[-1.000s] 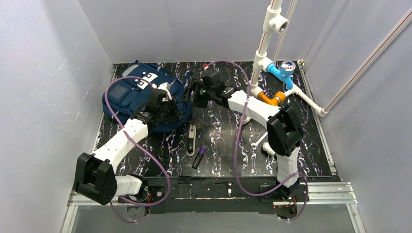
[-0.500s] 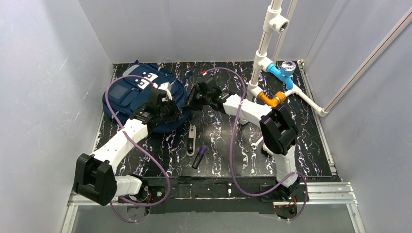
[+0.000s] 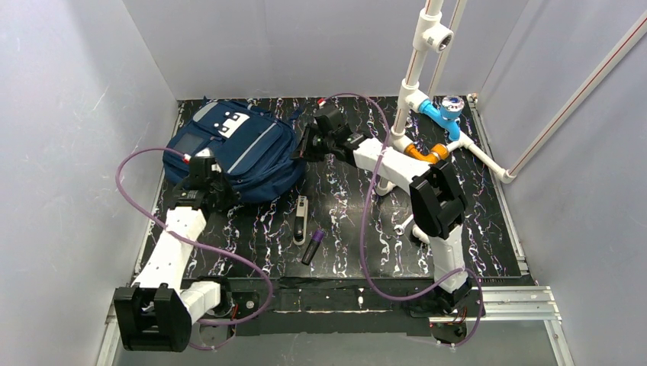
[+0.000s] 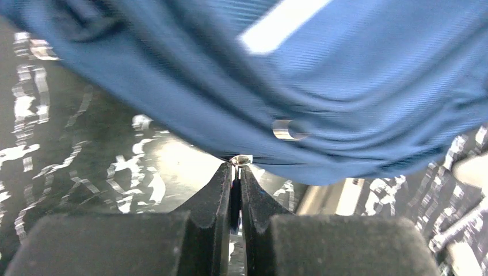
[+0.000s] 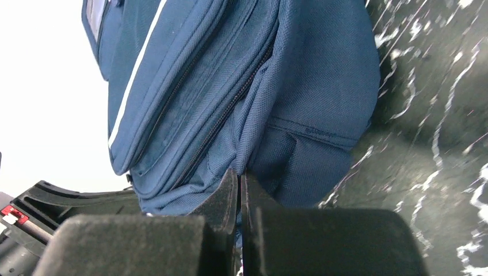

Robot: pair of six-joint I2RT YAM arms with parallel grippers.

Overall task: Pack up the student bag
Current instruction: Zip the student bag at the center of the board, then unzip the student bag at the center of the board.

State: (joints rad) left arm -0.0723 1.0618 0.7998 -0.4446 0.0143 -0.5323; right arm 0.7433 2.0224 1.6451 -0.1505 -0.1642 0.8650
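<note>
The student bag (image 3: 243,146), navy with grey stripes and white patches, lies at the back left of the table. My left gripper (image 3: 216,187) is at its near-left edge. In the left wrist view its jaws (image 4: 237,170) are shut on a dark zipper pull, whose metal ring (image 4: 241,160) shows at the tips, under blue fabric (image 4: 322,86). My right gripper (image 3: 300,149) is at the bag's right side. In the right wrist view it (image 5: 240,176) is shut, with a fold of the bag's fabric (image 5: 299,109) pinched between the jaws.
On the black marbled table (image 3: 343,206) lie a grey-and-black stapler, a purple-capped marker (image 3: 312,246) and a small white part (image 3: 404,223). White pipes (image 3: 416,76) with a blue valve (image 3: 450,107) and an orange fitting (image 3: 427,155) stand at the back right.
My right gripper stayed at the bag's right side and shut on it. My left arm swung left along the bag's near edge, still shut, and the bag now lies fuller and flatter.
</note>
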